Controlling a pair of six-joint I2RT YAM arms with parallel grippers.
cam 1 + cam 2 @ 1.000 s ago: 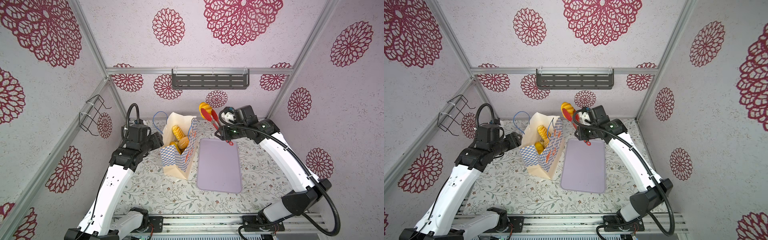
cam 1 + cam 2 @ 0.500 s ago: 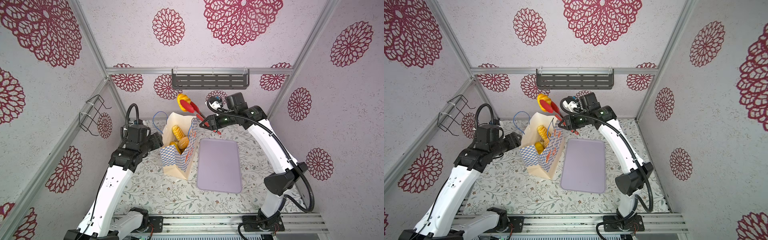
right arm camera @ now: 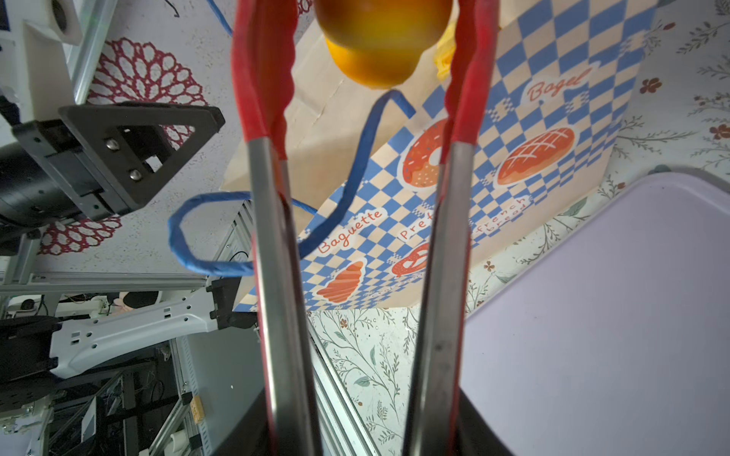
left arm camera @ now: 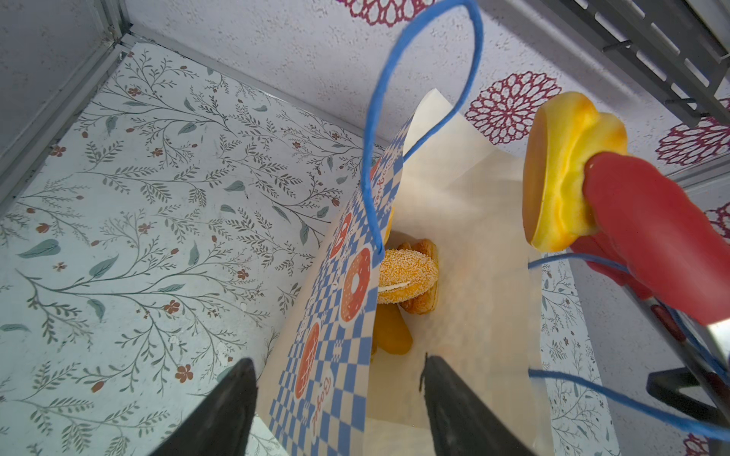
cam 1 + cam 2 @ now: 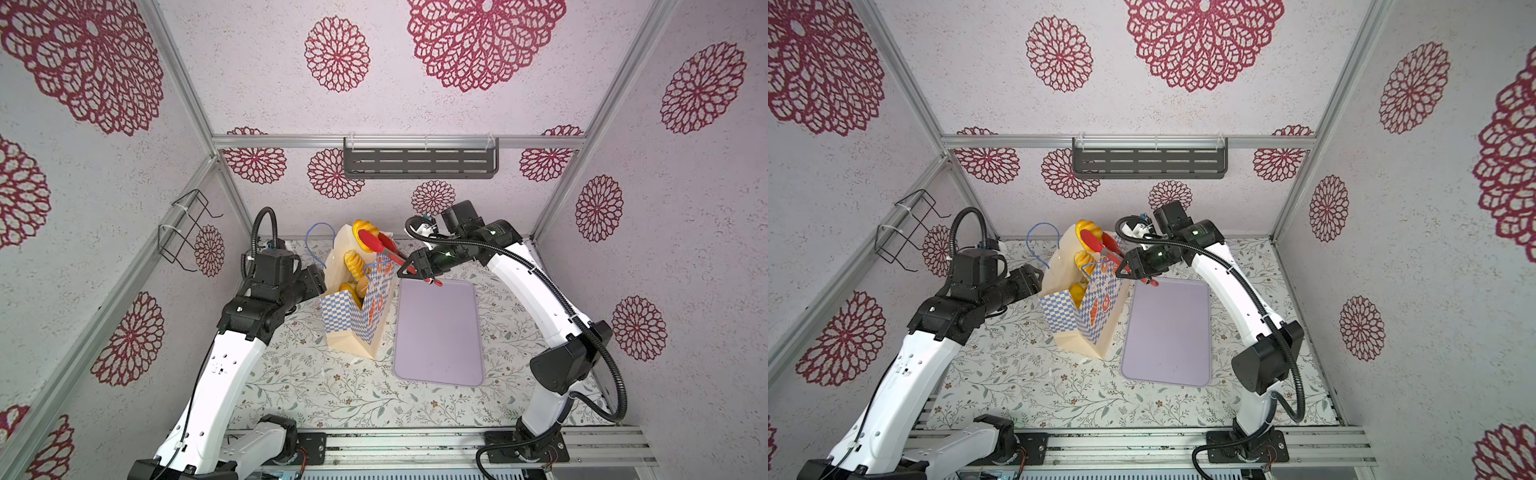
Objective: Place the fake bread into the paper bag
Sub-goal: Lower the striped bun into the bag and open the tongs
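The paper bag [image 5: 353, 320] [image 5: 1075, 320] stands upright left of the tray, mouth open. Several fake bread pieces [image 5: 354, 262] [image 4: 407, 272] lie inside. My left gripper [image 5: 318, 282] [image 4: 335, 363] is open, one finger outside the bag's checked wall [image 4: 335, 316] and one inside. My right gripper [image 5: 419, 270] [image 3: 361, 426] is shut on red-tipped metal tongs [image 5: 380, 245] [image 3: 272, 237]. Between the tong tips hangs a golden fake bread [image 5: 365, 229] [image 5: 1087, 227] [image 4: 565, 177] [image 3: 379, 39], above the far edge of the bag's mouth.
A flat lilac tray [image 5: 436, 332] [image 5: 1167, 332] lies bare to the right of the bag. A grey slotted shelf [image 5: 419, 162] hangs on the back wall and a wire rack [image 5: 187, 228] on the left wall. The bag's blue cord handles [image 4: 395, 118] stick up.
My right arm has swung the tongs and the bread leftward, from over the tray's far end to above the bag's mouth. The tong arms have spread a little. The left arm has stayed still.
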